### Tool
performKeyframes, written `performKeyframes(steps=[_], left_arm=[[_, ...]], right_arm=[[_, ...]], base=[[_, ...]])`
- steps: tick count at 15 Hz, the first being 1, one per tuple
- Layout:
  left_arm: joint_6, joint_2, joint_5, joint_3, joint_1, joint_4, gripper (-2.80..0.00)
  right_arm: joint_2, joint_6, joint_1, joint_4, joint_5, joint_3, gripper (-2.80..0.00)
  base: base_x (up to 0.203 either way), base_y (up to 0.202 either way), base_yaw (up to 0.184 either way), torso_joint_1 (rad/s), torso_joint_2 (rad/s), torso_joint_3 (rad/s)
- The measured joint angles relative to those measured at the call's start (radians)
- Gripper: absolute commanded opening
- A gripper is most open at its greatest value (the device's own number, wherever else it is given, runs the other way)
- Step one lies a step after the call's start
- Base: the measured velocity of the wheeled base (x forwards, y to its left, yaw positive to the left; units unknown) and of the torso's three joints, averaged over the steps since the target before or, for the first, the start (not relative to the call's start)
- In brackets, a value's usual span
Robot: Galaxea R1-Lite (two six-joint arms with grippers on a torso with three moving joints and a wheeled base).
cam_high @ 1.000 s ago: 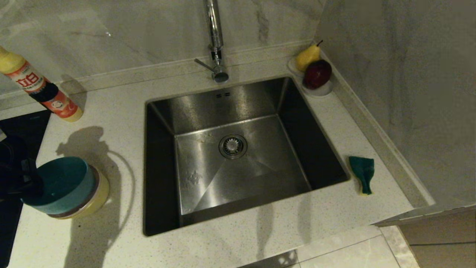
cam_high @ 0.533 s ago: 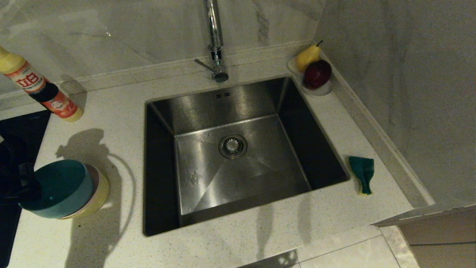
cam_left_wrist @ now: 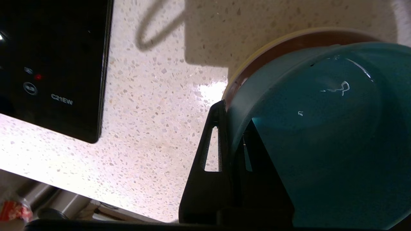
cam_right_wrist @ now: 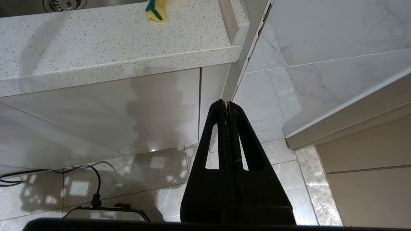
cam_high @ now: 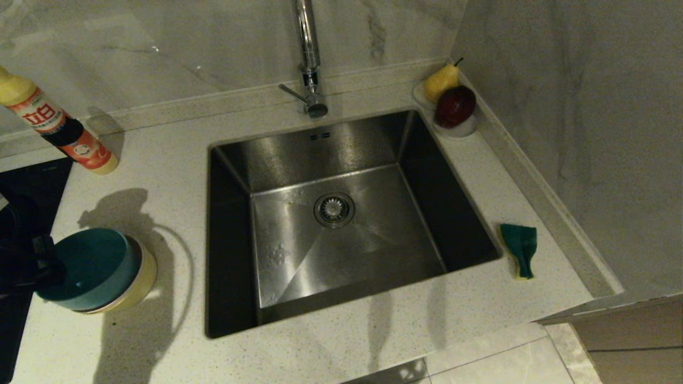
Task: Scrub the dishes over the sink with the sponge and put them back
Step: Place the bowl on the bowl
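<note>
KITCHEN SINK, mid-task: the left gripper [cam_left_wrist: 232, 128], clenched on the near rim of the blue bowl [cam_high: 85, 269] w/ one finger inside and one outside the wall, has let that bowl down a touch and shifted it slightly toward the sink over the last second, while the yellow bowl [cam_high: 141, 277] beneath, w/ a pinkish rim just visible between the two, sits on the countertop [cam_high: 160, 160] left of the sink [cam_high: 331, 213]. Judged from this, the top dish is being settled back onto the stack but isn't flat on it yet. The sponge [cam_high: 520, 248] lies untouched, green face up, on the counter just right of the basin, well apart from the bowls. The right gripper [cam_right_wrist: 227, 107] hangs parked below counter level, fingers pressed shut on nothing, so scrubbing hasn't begun
</note>
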Motion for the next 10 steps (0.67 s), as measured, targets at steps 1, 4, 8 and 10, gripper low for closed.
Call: performKeyframes(steps=[1, 4, 8, 10], left_arm=[[-0.001, 0.003, 0.0, 0.002, 0.0, -0.001, 0.0], [-0.016, -0.001, -0.004, -0.002, 0.0, -0.002, 0.0], [-0.024, -0.031, -0.009, -0.01, 0.001, -0.001, 0.0], [-0.052, -0.053, -0.011, -0.048, 0.003, 0.003, 0.0]], right_arm=[[0.0, 0.0, 0.0, 0.0, 0.0, 0.0, -2.8], [0.0, 0.0, 0.0, 0.0, 0.0, 0.0, -2.8], [0.0, 0.0, 0.0, 0.0, 0.0, 0.0, -2.8], [0.0, 0.0, 0.0, 0.0, 0.0, 0.0, -2.8]], base=[[0.0, 0.0, 0.0, 0.0, 0.0, 0.0], [0.0, 0.0, 0.0, 0.0, 0.0, 0.0], [0.0, 0.0, 0.0, 0.0, 0.0, 0.0], [0.0, 0.0, 0.0, 0.0, 0.0, 0.0]])
